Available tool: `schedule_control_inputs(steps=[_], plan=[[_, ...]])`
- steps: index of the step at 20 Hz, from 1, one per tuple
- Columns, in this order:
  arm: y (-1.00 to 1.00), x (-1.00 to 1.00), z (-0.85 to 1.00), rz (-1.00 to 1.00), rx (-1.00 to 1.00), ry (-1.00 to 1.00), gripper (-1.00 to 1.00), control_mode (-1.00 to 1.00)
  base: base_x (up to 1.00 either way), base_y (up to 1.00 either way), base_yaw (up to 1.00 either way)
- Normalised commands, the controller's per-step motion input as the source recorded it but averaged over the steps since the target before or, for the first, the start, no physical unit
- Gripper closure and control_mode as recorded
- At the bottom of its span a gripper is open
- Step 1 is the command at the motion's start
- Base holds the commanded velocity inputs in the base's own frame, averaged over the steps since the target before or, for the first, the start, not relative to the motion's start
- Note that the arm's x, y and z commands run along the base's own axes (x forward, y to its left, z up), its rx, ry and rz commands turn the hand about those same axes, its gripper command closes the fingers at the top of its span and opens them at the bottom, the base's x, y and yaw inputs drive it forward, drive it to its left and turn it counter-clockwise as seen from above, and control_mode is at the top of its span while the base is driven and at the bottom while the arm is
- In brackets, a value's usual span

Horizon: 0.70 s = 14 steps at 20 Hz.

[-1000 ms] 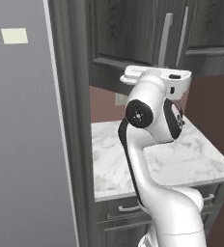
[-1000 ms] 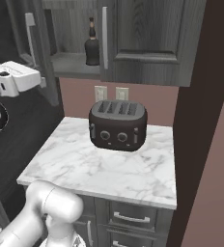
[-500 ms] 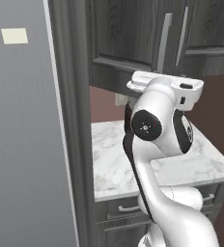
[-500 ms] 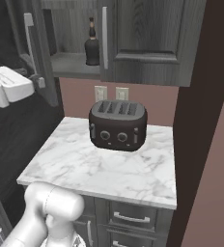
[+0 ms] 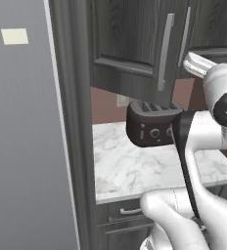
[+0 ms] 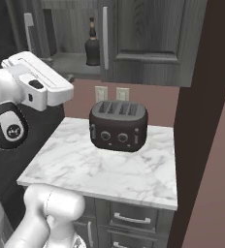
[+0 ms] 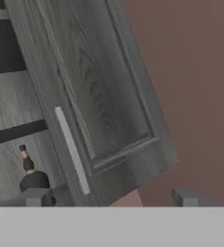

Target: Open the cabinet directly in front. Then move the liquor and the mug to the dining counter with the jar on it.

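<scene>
The dark grey cabinet [image 6: 148, 34] hangs above the small counter. Its left door stands swung out and its right door [image 7: 104, 96] with the silver bar handle [image 7: 73, 149] is shut. On the shelf in the open left half stands the liquor [image 6: 91, 47], a dark bottle [image 7: 33, 177]. My gripper [image 7: 111, 198] is open with nothing between its fingertips [image 7: 36, 197]. It sits below and in front of the cabinet, looking up at it. The white hand body [image 6: 41, 82] hovers left of the toaster. The mug, jar and dining counter are out of view.
A black toaster [image 6: 118, 126] stands on the small marble counter [image 6: 109, 169], with grey drawers [image 6: 134, 220] below. A tall grey panel [image 5: 22, 146] rises on the left and a dark side wall [image 6: 206, 121] on the right.
The jaws have gone from nearly shut to wide open. The arm has swung aside, uncovering the toaster in the left base view. The base has not moved.
</scene>
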Motion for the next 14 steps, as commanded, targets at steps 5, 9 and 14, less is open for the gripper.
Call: schedule_control_inputs(steps=[5,9,14], plan=[[-0.65,0.03,0.0,0.37,0.11,0.03,-1.0,-1.0,0.0,0.0,0.0],[-0.06,0.0,-0.02,0.31,0.05,0.02,-1.0,-1.0,0.0,0.0,0.0],[0.07,0.0,-0.23,0.26,0.04,0.02,-1.0,-1.0,0.0,0.0,0.0]])
